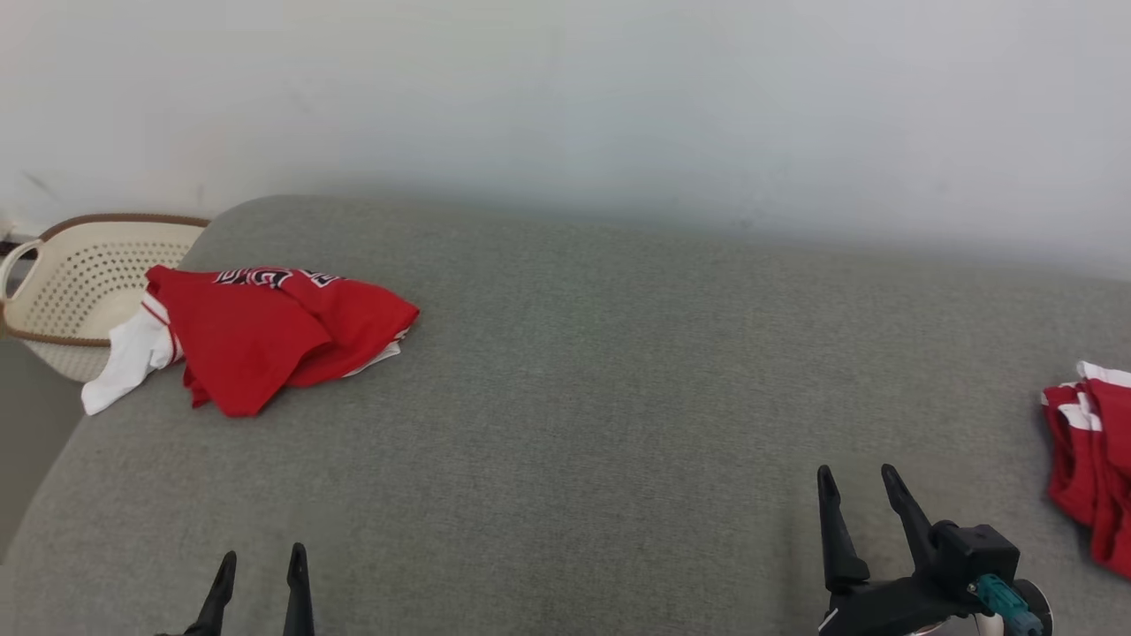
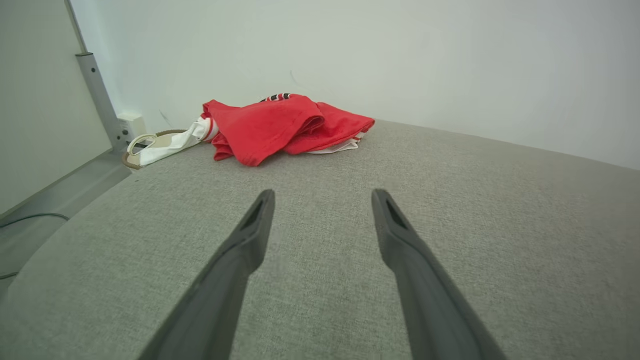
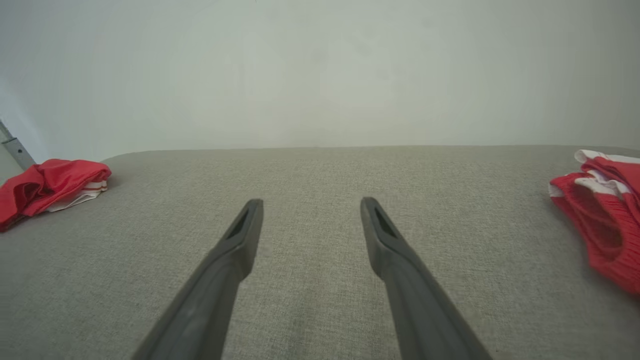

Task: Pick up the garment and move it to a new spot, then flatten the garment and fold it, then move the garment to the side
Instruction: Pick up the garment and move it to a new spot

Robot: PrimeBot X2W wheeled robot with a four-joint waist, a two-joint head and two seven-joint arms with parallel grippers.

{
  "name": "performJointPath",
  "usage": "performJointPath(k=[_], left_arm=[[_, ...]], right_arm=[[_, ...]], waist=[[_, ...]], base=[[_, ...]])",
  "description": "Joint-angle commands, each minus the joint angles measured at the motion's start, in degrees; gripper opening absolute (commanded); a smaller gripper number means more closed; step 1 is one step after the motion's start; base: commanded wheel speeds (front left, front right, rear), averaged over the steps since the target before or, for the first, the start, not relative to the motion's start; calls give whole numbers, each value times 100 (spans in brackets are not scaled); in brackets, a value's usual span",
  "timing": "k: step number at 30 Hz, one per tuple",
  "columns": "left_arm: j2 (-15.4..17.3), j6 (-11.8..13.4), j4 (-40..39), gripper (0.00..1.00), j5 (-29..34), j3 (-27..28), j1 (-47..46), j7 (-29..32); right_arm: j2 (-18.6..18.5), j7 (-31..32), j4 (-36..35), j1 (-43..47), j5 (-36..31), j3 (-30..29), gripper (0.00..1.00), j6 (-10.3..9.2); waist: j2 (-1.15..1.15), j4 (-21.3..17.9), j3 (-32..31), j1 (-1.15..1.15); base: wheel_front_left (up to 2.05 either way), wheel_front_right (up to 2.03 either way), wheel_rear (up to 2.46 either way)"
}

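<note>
Left claw point(image 1: 263, 552) and right claw point(image 1: 857, 470) stand open and empty at 7 and 5 o'clock over the cushion point(image 1: 574, 397), seemingly poised to start, while the crumpled garment point(image 1: 265, 340) lies untouched at 10 o'clock by the basket point(image 1: 79, 274), another red pile point(image 1: 1091, 459) at 3 o'clock.

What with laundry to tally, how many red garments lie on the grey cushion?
2. One red jersey lies crumpled far left by the cream basket; one red-and-white garment lies at the right edge, partly cut off. Others may sit out of frame.
</note>
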Motion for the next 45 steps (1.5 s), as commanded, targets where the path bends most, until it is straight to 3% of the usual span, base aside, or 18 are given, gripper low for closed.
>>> performJointPath(k=[1, 11, 22, 28, 35, 45], left_arm=[[2, 20, 20, 100, 67, 72, -19, -4], [2, 119, 6, 100, 4, 308, -40, -4], [2, 150, 45, 100, -176, 413, -66, -4], [-2, -178, 176, 100, -379, 456, -365, -4], [95, -662, 690, 100, -258, 648, -1330, -3], [685, -838, 1583, 100, -230, 628, -2750, -4]], right_arm=[[20, -29, -35, -21, 2, 39, 100, -2], [-47, -30, 18, -142, 69, 230, 100, -2], [-97, -29, 80, -380, 85, 515, 100, -2], [-186, -30, 9, -487, 81, 596, 100, -2], [-438, -30, -123, -746, 7, 682, 100, -2], [-686, -29, -363, -1293, -45, 896, 100, -2]], waist=[[0, 405, 97, 0], [0, 1399, 267, 0], [0, 1843, 444, 0], [0, 1787, 643, 0], [0, 1496, 1131, 0], [0, 756, 1855, 0]], base=[[0, 0, 0], [0, 0, 0], [0, 0, 0], [0, 0, 0], [0, 0, 0], [0, 0, 0]])
